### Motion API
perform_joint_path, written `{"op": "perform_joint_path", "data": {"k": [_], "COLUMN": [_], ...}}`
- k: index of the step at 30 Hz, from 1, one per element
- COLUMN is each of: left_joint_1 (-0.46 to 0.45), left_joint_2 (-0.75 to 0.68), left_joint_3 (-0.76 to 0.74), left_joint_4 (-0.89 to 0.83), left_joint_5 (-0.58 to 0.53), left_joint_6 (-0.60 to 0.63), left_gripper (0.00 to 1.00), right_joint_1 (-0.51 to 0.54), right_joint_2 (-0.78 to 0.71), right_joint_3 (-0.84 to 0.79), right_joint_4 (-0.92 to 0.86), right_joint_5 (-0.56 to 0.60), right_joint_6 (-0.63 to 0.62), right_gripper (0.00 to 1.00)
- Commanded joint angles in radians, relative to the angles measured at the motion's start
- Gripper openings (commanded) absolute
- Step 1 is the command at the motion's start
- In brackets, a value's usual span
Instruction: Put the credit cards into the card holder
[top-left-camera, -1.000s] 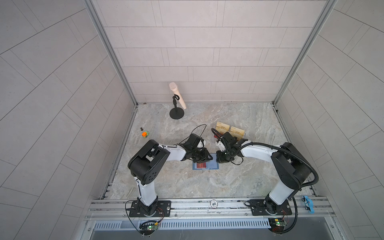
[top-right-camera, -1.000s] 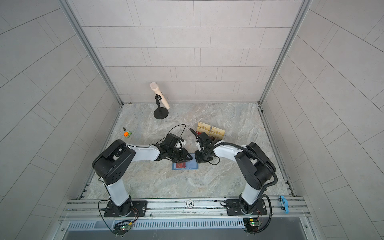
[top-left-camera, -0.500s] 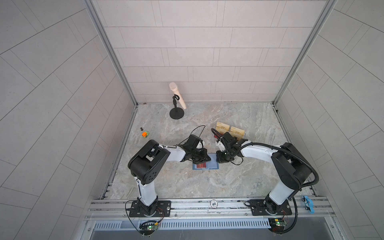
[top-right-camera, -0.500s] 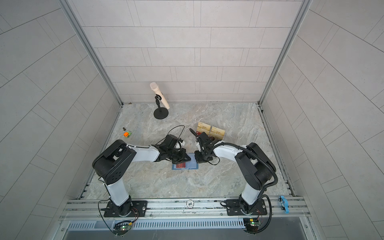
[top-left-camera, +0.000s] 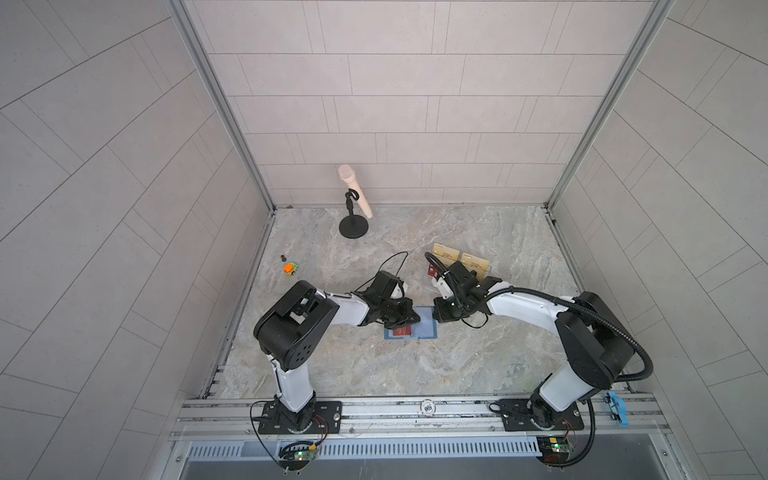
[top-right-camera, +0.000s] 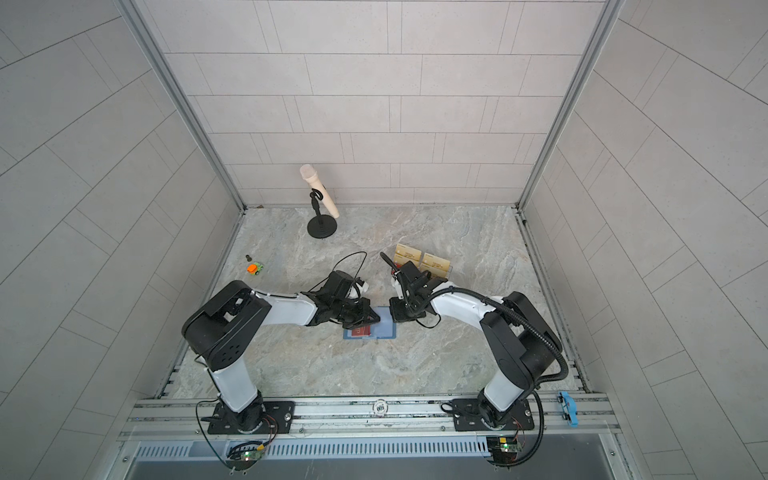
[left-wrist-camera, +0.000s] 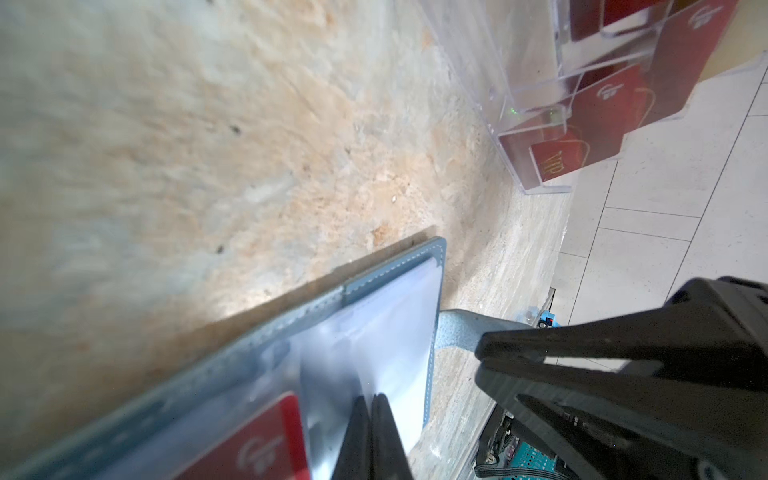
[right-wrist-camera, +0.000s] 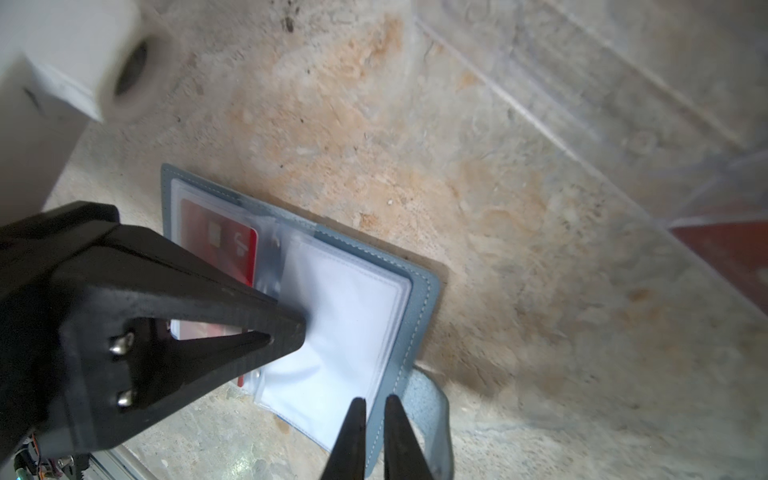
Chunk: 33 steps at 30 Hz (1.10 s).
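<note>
**Change of state.** Within the last second the left gripper (left-wrist-camera: 371, 405) closed fully, and its jaws stood pressed together with no gap. In both top views the right arm's elbow shifted outward to the right, and the left gripper drew slightly to the left. The closed tips rested on a clear sleeve (right-wrist-camera: 353, 316) of the wallet (right-wrist-camera: 420, 299), just beside the loaded card. Whether a leaf of sleeve was pinched between them could not be told. No card was in the jaws.

**Right side.** The right gripper (right-wrist-camera: 374, 409) had not changed. Its jaws stood narrow, with the wallet's outer cover edge between them beside the strap (right-wrist-camera: 432, 399). They appeared to clamp the cover so that the wallet stayed open and flat.

**Location.** The wallet lay open near the middle of the counter (top-left-camera: 415, 365), somewhat nearer the front edge. One red card (right-wrist-camera: 232, 249) sat in the sleeve on the left arm's side. Further red cards (left-wrist-camera: 557, 160) stood in the clear stand (left-wrist-camera: 536, 104), between the wallet and the back edge, toward the right.

**Meaning for the task.** One card appeared loaded and released. The closed jaws suited either pushing that card home or turning a sleeve. The cards in the stand had yet to be transferred.
</note>
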Motion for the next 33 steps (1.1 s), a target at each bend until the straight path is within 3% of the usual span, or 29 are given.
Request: {"op": "perform_joint_path", "data": {"k": [1,33], "left_joint_1": [0.009,0.025], "left_joint_2": [-0.032,-0.078], "left_joint_3": [-0.03,-0.094], "left_joint_4": [0.057,0.121], "left_joint_5": [0.01,0.051], "left_joint_6": [-0.009,0.013], "left_gripper": [0.0,0.0], "right_joint_1": [-0.006,0.004], "right_joint_2": [-0.009,0.046], "right_joint_3": [-0.006,-0.022], "right_joint_4": [-0.009,0.036], "right_joint_5": [0.0,-0.052], "right_joint_6": [0.013,0.014], "right_gripper": [0.14,0.12]}}
